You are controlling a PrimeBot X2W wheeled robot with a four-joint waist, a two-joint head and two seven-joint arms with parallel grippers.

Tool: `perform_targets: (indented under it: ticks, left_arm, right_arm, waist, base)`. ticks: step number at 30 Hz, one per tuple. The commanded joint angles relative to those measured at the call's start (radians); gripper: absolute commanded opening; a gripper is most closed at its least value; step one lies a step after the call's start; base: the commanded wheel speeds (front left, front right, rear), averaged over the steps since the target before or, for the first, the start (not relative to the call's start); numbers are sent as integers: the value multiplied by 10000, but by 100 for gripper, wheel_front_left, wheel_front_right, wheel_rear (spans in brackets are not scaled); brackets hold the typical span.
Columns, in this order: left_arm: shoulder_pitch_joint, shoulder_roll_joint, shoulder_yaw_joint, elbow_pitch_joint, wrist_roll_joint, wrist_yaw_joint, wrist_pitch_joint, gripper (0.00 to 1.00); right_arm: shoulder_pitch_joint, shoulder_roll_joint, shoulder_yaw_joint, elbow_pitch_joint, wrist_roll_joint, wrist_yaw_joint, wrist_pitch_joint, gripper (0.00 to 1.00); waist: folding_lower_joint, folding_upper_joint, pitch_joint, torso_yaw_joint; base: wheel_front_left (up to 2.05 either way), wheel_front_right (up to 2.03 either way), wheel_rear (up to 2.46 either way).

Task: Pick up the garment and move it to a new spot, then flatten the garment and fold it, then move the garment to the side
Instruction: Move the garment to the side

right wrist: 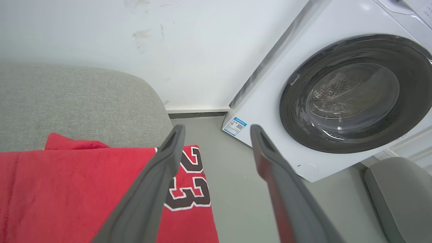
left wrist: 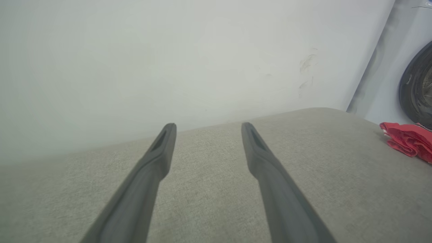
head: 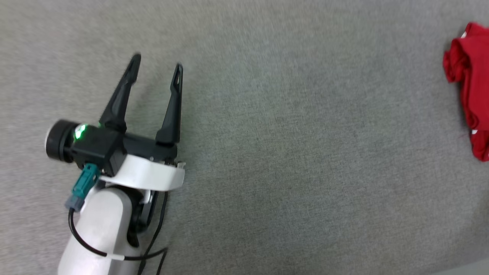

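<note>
Red jersey garment [right wrist: 84, 189], black 23, lies left of the right gripper's [right wrist: 217, 128] open, empty fingers (left gripper [head: 157, 62] open too, well apart). Flattening likely wants 2 opposite hems pulled outward.

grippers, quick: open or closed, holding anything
Left gripper: open, empty.
Right gripper: open, holding nothing; the garment is not between its fingers.

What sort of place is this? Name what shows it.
Probably a laundry corner: a white front-loading washing machine by a white wall, and a red jersey on a grey fabric surface.
</note>
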Motion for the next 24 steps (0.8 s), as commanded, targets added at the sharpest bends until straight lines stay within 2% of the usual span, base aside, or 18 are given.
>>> perform_targets:
  ticks: [1,10,11,12,20,24]
  left_arm:
    - [268,-81,42,128,-80,62,-106,100]
    - [1507,-321,265,811,-492,379,-384,100]
    - [1810,-330,321,946,-546,426,-433,100]
    - [1810,-330,321,946,-546,426,-433,100]
    - [2858,-462,393,1505,-669,613,-525,100]
    - [3332,-507,521,1792,-803,686,-553,100]
  right_arm:
    - [323,176,40,-172,136,-17,-201,100]
    - [2596,1269,604,-1679,868,-17,-936,100]
    - [3222,1708,785,-2136,994,-17,-987,100]
    - [3222,1708,785,-2136,994,-17,-987,100]
    - [5548,3470,1709,-3666,1408,-17,-992,100]
    - [6460,3944,2275,-4363,1564,-17,-816,100]
  waist:
    - [0,0,-772,318]
    - [0,0,-2215,890]
    - [0,0,-2504,979]
    - [0,0,-2504,979]
    - [0,0,-3580,1469]
    - [0,0,-4102,1740]
  base:
    - [0,0,0]
    - [0,0,0]
    - [0,0,0]
    - [0,0,0]
    - [0,0,0]
    - [0,0,0]
